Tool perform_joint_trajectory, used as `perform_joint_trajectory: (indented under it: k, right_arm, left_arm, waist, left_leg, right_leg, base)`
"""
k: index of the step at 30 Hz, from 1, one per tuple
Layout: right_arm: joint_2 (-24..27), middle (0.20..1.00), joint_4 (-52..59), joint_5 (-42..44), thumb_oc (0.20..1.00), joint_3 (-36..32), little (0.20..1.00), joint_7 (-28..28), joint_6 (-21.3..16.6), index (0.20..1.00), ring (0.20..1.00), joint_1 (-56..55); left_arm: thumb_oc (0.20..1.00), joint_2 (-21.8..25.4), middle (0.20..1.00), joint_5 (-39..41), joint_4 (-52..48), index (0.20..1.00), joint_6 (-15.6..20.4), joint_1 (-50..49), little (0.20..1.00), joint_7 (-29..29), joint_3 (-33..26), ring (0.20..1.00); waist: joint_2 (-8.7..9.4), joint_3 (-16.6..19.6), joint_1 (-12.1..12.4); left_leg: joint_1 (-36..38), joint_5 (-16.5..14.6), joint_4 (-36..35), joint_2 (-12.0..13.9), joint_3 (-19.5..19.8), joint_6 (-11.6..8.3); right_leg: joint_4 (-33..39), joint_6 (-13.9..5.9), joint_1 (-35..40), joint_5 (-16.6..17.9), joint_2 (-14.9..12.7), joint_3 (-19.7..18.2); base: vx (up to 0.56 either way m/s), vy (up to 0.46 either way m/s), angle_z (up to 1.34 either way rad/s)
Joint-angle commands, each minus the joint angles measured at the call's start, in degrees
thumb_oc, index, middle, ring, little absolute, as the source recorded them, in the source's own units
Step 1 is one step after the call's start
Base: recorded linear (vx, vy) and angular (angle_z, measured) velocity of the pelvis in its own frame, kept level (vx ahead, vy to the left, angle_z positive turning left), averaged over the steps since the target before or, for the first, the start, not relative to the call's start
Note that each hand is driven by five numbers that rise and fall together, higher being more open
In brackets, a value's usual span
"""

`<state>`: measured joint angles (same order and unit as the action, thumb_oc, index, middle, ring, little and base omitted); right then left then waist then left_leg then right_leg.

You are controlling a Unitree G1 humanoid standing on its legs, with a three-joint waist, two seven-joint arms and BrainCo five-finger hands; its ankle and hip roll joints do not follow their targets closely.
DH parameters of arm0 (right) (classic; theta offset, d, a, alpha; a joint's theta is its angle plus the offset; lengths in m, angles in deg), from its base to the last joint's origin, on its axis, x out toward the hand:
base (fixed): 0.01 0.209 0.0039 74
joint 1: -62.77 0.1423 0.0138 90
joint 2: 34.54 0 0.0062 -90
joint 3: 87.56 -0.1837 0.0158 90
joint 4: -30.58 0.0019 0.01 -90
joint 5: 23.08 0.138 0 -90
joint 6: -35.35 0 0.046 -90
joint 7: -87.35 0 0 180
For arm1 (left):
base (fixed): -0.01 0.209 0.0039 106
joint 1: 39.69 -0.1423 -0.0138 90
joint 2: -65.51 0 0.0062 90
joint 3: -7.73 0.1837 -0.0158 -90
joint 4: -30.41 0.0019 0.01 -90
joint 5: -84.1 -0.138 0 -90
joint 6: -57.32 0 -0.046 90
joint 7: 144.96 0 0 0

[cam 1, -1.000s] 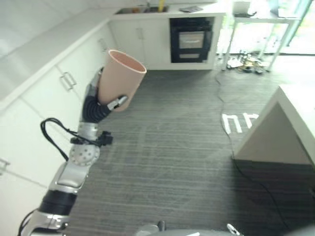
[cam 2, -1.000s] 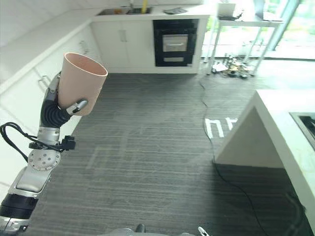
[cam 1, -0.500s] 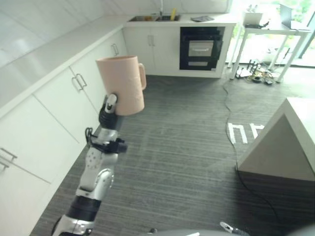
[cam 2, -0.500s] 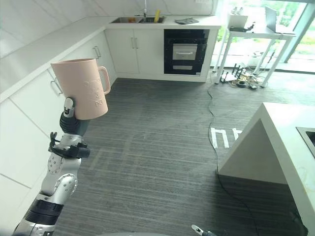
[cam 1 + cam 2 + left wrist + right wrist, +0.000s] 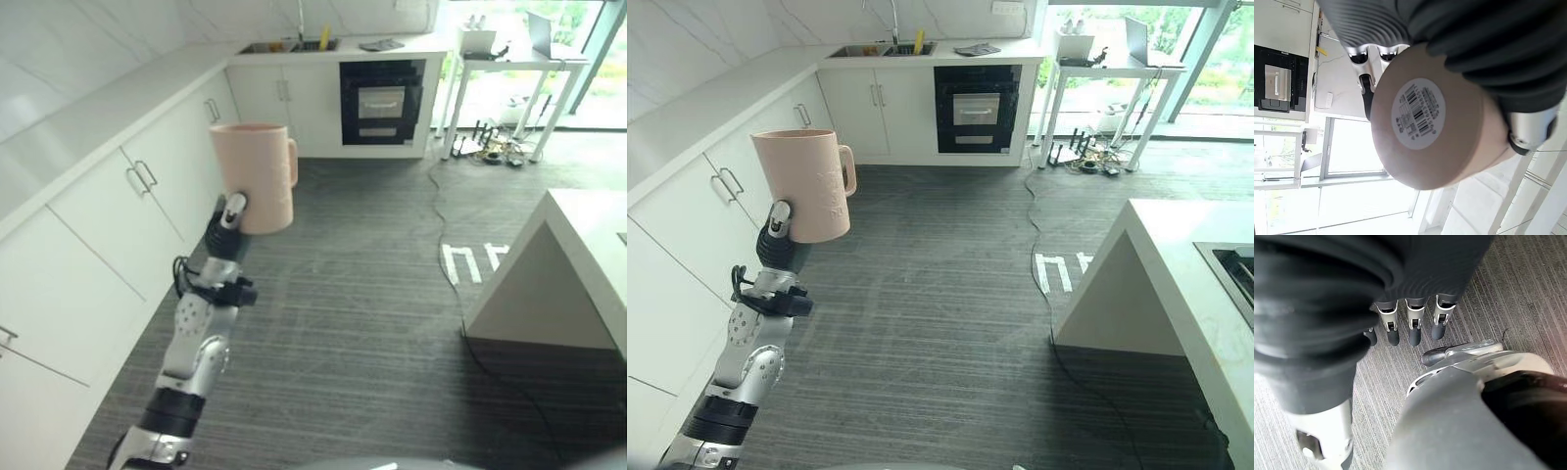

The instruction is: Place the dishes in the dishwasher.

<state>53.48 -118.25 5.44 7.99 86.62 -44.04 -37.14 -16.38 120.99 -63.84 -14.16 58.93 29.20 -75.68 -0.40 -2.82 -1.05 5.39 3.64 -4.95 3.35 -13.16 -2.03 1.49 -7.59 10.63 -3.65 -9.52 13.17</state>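
L hand [image 5: 227, 217] is wrapped round the base of a pink mug [image 5: 257, 176], held upright and high above the grey floor [image 5: 372, 294], alongside the white cabinets [image 5: 118, 206]; handle points right, toward the island side; wrist view shows the mug's labelled bottom w/ fingers [image 5: 1367, 88] curled on its side. R hand [image 5: 1410, 328] hangs over the floor, fingers loosely extended, nothing in it. Black built-in appliance [image 5: 382, 93] sits far off. Risks, imo: grip is low on a tall mug, so a tilt or jolt while walking could let it slip and drop; swinging close to the cabinets could knock it.

Open floor [image 5: 921, 323] between cabinets [image 5: 686, 225] and island [image 5: 1176, 284].
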Motion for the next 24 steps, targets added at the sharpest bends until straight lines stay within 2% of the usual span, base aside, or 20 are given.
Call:
perform_joint_trajectory:
  k: [1, 4, 6, 7, 10, 11, 13, 14, 16, 17, 18, 19, 21, 22, 23, 24]
  right_arm:
    - [0.86, 1.0, 0.22, 4.16, 1.0, -1.27, 1.0, -2.01, -1.02, 1.0, 1.0, 1.79]
    - [0.38, 1.0, 0.41, 8.07, 1.0, -1.47, 1.0, -4.96, 0.44, 1.0, 1.0, 1.3]
    - [0.42, 1.0, 0.34, 7.79, 1.0, -1.42, 1.0, -6.13, 0.38, 1.0, 1.0, 1.17]
    - [2.45, 1.0, -11.45, 3.66, 1.0, 0.65, 1.0, -16.08, -8.11, 1.0, 1.0, 6.09]
    - [2.42, 1.0, -11.32, 2.43, 1.0, 0.48, 1.0, -16.86, -9.28, 1.0, 1.0, 5.83]
    - [3.04, 1.0, -10.3, 3.37, 1.0, 0.88, 1.0, -16.89, -7.62, 1.0, 1.0, 6.49]
    - [3.41, 1.0, -9.4, 2.62, 1.0, 1.25, 1.0, -16.8, -6.6, 1.0, 1.0, 7.04]
    - [3.85, 1.0, -8.79, 1.55, 1.0, 1.89, 1.0, -16.22, -6.0, 1.0, 1.0, 7.58]
    - [4.15, 1.0, -8.92, 1.1, 1.0, 2.28, 1.0, -15.78, -5.47, 1.0, 1.0, 7.85]
    - [4.64, 1.0, -12.12, 1.57, 1.0, 1.86, 1.0, -15.44, -5.97, 1.0, 1.0, 8.08]
    - [4.56, 1.0, -12.73, 1.14, 1.0, 1.53, 1.0, -15.6, -6.12, 1.0, 1.0, 8.07]
    - [4.18, 1.0, -13.77, 0.07, 1.0, 0.97, 1.0, -15.95, -6.78, 1.0, 1.0, 7.92]
    - [3.94, 1.0, -13.99, -0.05, 1.0, 0.91, 1.0, -15.85, -7.01, 1.0, 1.0, 7.72]
    - [3.6, 1.0, -13.78, 0.31, 1.0, 1.0, 1.0, -15.04, -7.34, 1.0, 1.0, 6.6]
    - [3.66, 1.0, -13.8, 0.99, 1.0, 0.77, 1.0, -14.84, -7.91, 1.0, 1.0, 5.9]
    - [3.72, 1.0, -13.79, 1.44, 1.0, 0.59, 1.0, -14.77, -8.38, 1.0, 1.0, 5.6]
  left_arm:
    - [0.2, 3.53, 0.2, -4.23, 0.22, 0.2, 2.93, 3.51, 0.2, 1.62, -3.75, 0.2]
    - [0.2, 3.65, 0.2, -4.92, 0.51, 0.2, 3.36, 3.31, 0.2, 1.67, -3.94, 0.2]
    - [0.2, 3.74, 0.2, -5.1, 0.6, 0.2, 3.41, 3.11, 0.2, 1.52, -4.15, 0.2]
    - [0.2, 1.2, 0.2, -9.3, 8.32, 0.2, 5.81, 4.21, 0.2, 8.52, -1.06, 0.2]
    - [0.2, 1.25, 0.2, -9.68, 8.73, 0.2, 5.16, 4.72, 0.2, 9.25, -0.85, 0.2]
    - [0.2, 1.39, 0.2, -10.72, 8.94, 0.2, 5.27, 4.78, 0.2, 10.98, -0.57, 0.2]
    - [0.2, 1.5, 0.2, -11.53, 8.34, 0.2, 5.51, 4.34, 0.2, 11.91, -0.5, 0.2]
    - [0.2, 1.36, 0.2, -11.03, 7.45, 0.2, 5.14, 3.94, 0.2, 12.27, -0.74, 0.2]
    - [0.2, 1.31, 0.2, -10.54, 7.1, 0.2, 4.88, 3.73, 0.2, 12.09, -0.99, 0.2]
    - [0.2, 1.04, 0.2, -9.69, 6.58, 0.2, 3.64, 3.47, 0.2, 10.87, -1.83, 0.2]
    - [0.2, 0.91, 0.2, -9.67, 6.43, 0.2, 3.44, 3.31, 0.2, 10.5, -1.97, 0.2]
    - [0.2, 0.64, 0.2, -9.86, 5.8, 0.2, 3.1, 2.6, 0.2, 9.75, -2.23, 0.2]
    - [0.2, 0.52, 0.2, -9.95, 5.25, 0.2, 3.04, 2.04, 0.2, 9.61, -2.18, 0.2]
    - [0.2, 0.01, 0.2, -9.67, 3.53, 0.2, 2.99, 0.57, 0.2, 8.55, -2.08, 0.2]
    - [0.2, -0.38, 0.2, -9.49, 3.39, 0.2, 3.38, 0.22, 0.2, 6.97, -2.13, 0.2]
    - [0.2, -0.55, 0.2, -9.57, 3.58, 0.2, 3.8, 0.18, 0.2, 6.16, -2.1, 0.2]
  waist:
    - [0.76, -0.46, 0.62]
    - [0.8, -0.55, 0.62]
    - [0.81, -0.47, 0.66]
    - [-1.0, -3.03, 2.14]
    - [-0.81, -2.73, 1.84]
    - [0.44, -2.98, 1.61]
    - [1.42, -3.46, 1.67]
    - [2.1, -4.28, 2.11]
    - [2.08, -4.74, 2.44]
    - [0.87, -6.06, 3.61]
    - [0.52, -6.13, 3.85]
    - [-0.37, -6.16, 4.5]
    - [-0.85, -6.3, 4.95]
    - [-1.83, -6.61, 6.1]
    - [-2.16, -6.76, 6.36]
    - [-2.11, -6.81, 6.22]
  left_leg:
    - [2.45, -6.74, 4.63, 3.32, -3.24, -1.51]
    - [2.31, -6.98, 4.93, 3.11, -2.77, -1.38]
    - [2.33, -7.08, 5.01, 3.0, -2.62, -1.35]
    - [0.91, -6.73, 4.98, -0.65, 4.26, -0.2]
    - [1.14, -7.05, 5.09, -0.28, 3.74, -0.39]
    - [-0.91, -9.74, 13.03, -0.17, 2.81, -0.44]
    - [-3.5, -12.03, 19.75, -0.2, 1.96, 0.08]
    - [-7.26, -12.13, 27.6, 0.54, 1.72, 0.2]
    - [-9.79, -11.06, 31.44, 0.85, 2.34, 0.06]
    - [-14.3, -5.77, 31.92, 1.99, 3.91, -0.89]
    - [-14.21, -4.78, 30.09, 2.23, 3.99, -1.12]
    - [-13.76, -2.21, 23.78, 2.97, 4.12, -1.69]
    - [-13.53, -0.08, 18.96, 3.46, 4.32, -2.14]
    - [-14.93, 6.79, 9.07, 5.68, 4.53, -3.67]
    - [-16.45, 8.76, 6.95, 7.01, 3.04, -4.22]
    - [-16.57, 8.86, 6.94, 7.23, 1.96, -4.3]
  right_leg:
    - [0.92, -1.9, -3.73, 3.73, -1.27, -1.25]
    - [1.08, -1.79, -3.52, 3.59, -1.18, -1.61]
    - [1.07, -1.77, -3.44, 3.53, -1.16, -1.62]
    - [-7.63, 0.14, -6.65, -1.26, 3.45, -2.93]
    - [-7.38, 0.3, -6.22, -1.67, 3.71, -2.96]
    - [-8.78, 1.03, -6.77, -2.73, 3.79, -3.54]
    - [-9.5, 1.82, -6.75, -3.26, 3.4, -3.5]
    - [-10.43, 2.93, -6.57, -3.71, 3.05, -3.03]
    - [-11.01, 3.53, -6.66, -3.81, 3.27, -2.96]
    - [-12.02, 4.1, -5.85, -4.39, 4.88, -3.88]
    - [-11.98, 4.01, -5.43, -4.62, 5.23, -3.95]
    - [-11.53, 3.73, -4.2, -5.15, 6.01, -4.08]
    - [-11.07, 3.57, -3.19, -5.41, 6.28, -4.18]
    - [-10.21, 3.56, -0.73, -6.05, 6.37, -4.25]
    - [-10.3, 3.48, 0.37, -6.45, 6.04, -3.65]
    - [-11.0, 3.24, 0.68, -7.15, 5.57, -2.9]
  base:
    - [0.0, 0.0, 0.0]
    - [0.0, 0.0, 0.0]
    - [0.02, -0.005, 0.01]
    - [0.05, -0.025, 0.01]
    - [0.09, -0.086, 0.08]
    - [0.13, -0.153, 0.08]
    - [0.09, -0.109, 0.07]
    - [0.06, -0.064, 0.05]
    - [0.13, 0.003, 0.08]
    - [0.27, 0.097, 0.13]
    - [0.46, 0.211, 0.12]
    - [0.33, 0.182, 0.09]
    - [0.4, 0.239, 0.09]
    - [0.58, 0.398, 0.17]
    - [0.61, 0.441, 0.13]
    - [0.32, 0.279, 0.16]
